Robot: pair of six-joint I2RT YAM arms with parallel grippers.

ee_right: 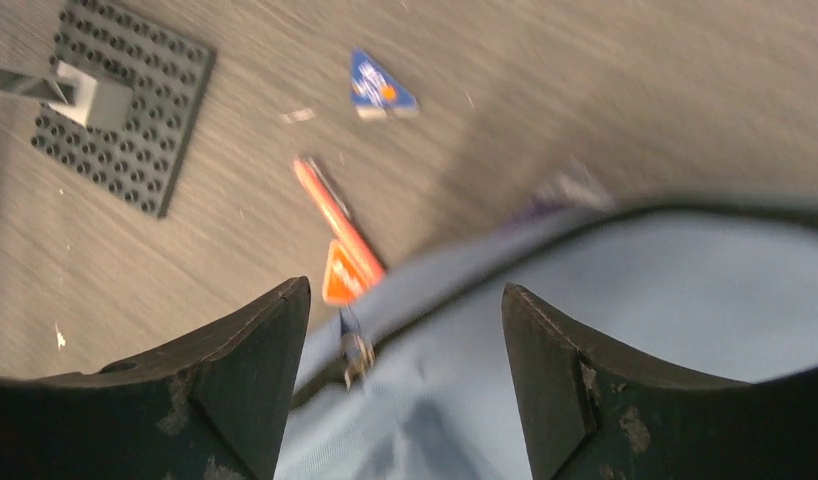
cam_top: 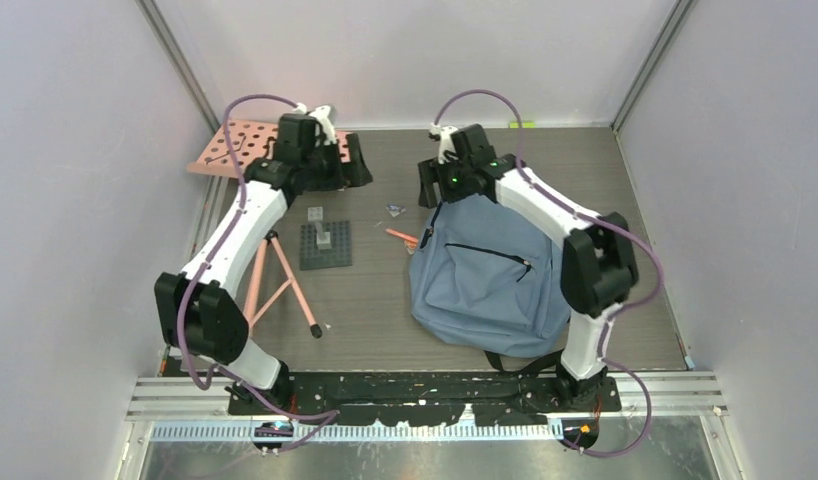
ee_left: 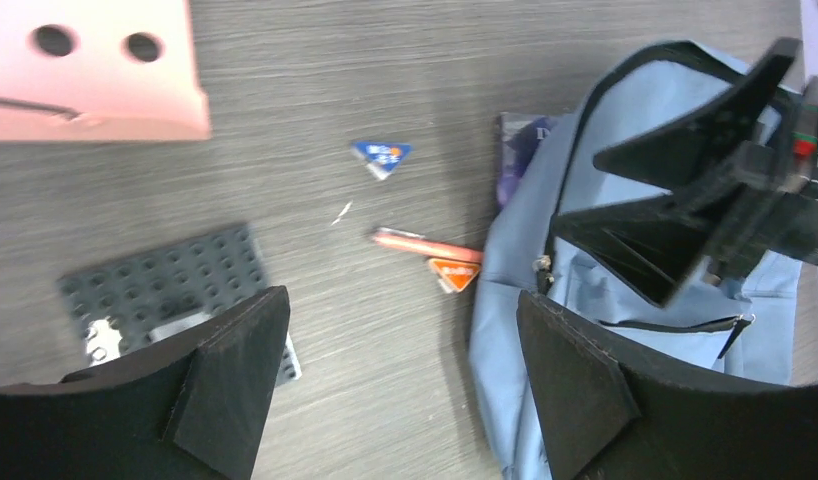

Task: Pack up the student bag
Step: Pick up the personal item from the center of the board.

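Currently on the bench [cam_top: 385,330], itemised:

1. Student bag [cam_top: 490,280]: blue-grey backpack lying flat right of centre, front pocket zip facing up, top towards the far side. Its top opening gapes, black-edged, with a metal zip pull [ee_right: 355,352] hanging at the left rim. Black straps trail from its near end.

2. Right hand [cam_top: 437,190]: poised above the far end of the bag, over the opening. Fingers spread wide, and nothing is pinched between them.

3. Left hand [ee_left: 400,390]: raised over the far left of the bench, near the pegboard and well apart from the bag. Fingers spread wide, with nothing held between them.

4. Orange pen [ee_left: 425,246]: lying flat just beside the bag's far-left edge.

5. Orange triangular packet [ee_left: 455,272]: touching the pen, at the bag's edge.

6. Blue triangular packet [ee_left: 382,154]: lying apart, farther off than the pen.

7. Purple packet [ee_left: 515,150]: partly hidden under the bag's far rim; its print cannot be read.

8. Grey studded plate [cam_top: 325,245]: left of the pen, with a small grey block standing on it.

9. Pink pegboard [cam_top: 240,148]: far left corner, tilted.

10. Pink tripod [cam_top: 285,285]: near left, beside the grey plate, legs splayed.
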